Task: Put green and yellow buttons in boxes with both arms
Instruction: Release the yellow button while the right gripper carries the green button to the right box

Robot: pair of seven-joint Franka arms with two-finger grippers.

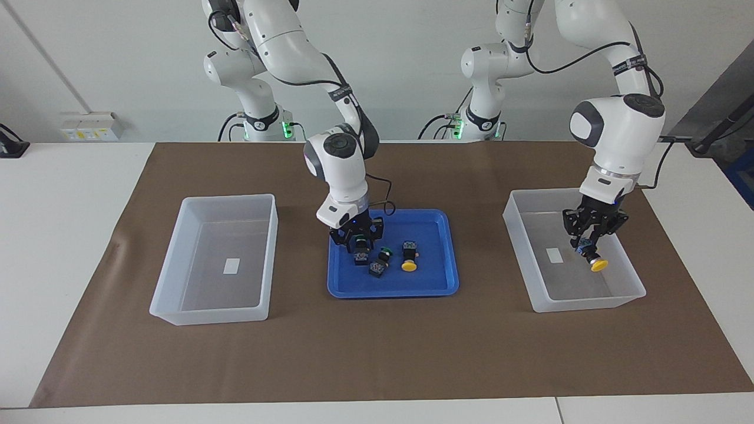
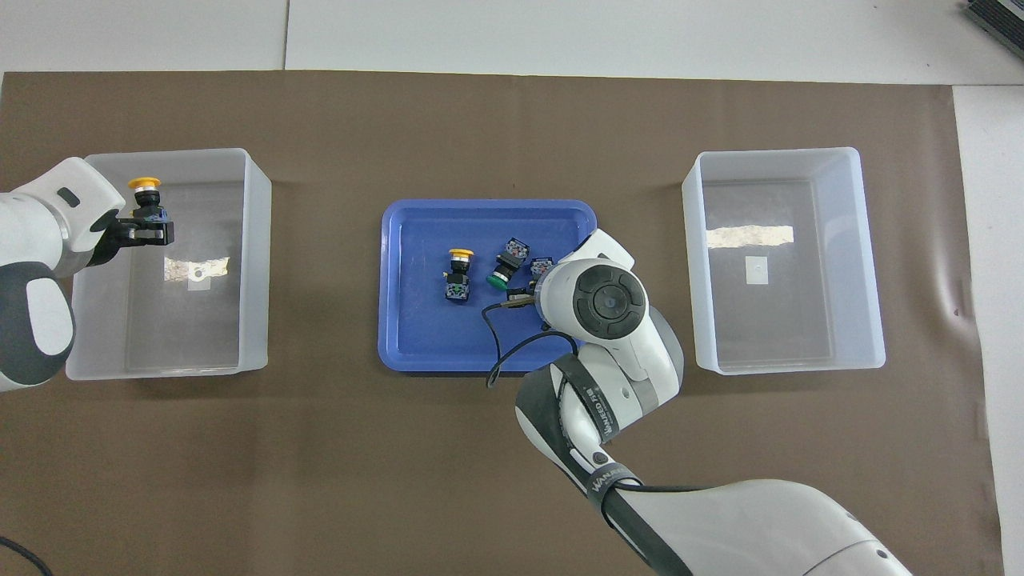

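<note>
On my screens the shallow blue tray (image 1: pixel 436 288) sits mid-table on the brown mat (image 1: pixel 377 353), holding three push-button switches. One yellow button (image 1: pixel 409 257) lies on its side with its round cap pointing away from the robots. Beside it, toward the right arm's end, a green button (image 1: pixel 380 262) lies tilted. The second green button (image 1: pixel 360 249) is pinched in my right gripper (image 1: pixel 357 237), which is down in the tray with its jaws pressed onto the blocky black body; I can't quite tell whether that button has left the tray floor.

The translucent white box (image 1: pixel 624 294) at the left arm's end has tall sloping walls and a small white label. My left gripper (image 1: pixel 590 241) hangs inside it, jaws clamped on the black body of the other yellow button (image 1: pixel 594 261), cap angled down, well above the floor.

The matching box (image 1: pixel 171 306) at the right arm's end shows only its label on smooth plastic.
</note>
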